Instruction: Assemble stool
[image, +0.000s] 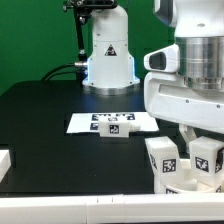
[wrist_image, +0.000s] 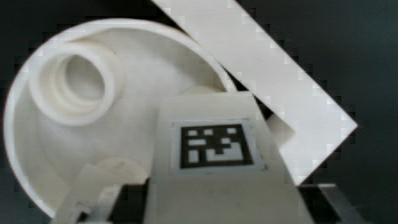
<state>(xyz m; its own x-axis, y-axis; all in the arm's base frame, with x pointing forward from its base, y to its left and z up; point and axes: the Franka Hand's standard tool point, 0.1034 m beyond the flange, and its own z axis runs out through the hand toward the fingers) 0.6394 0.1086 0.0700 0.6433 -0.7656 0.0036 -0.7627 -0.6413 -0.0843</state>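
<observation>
Now I see pincer (wrist_image: 214, 205) clamped on tagged leg (wrist_image: 217, 140), leg over seat disc (wrist_image: 80, 150) beside its round socket (wrist_image: 80, 80); marker board (image: 85, 123) on black surface (image: 40, 120), well apart.

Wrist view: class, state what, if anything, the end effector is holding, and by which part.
The end effector grips a tagged white stool leg by its opposite sides, at the end nearest the camera; the seat disc lies beyond.
</observation>
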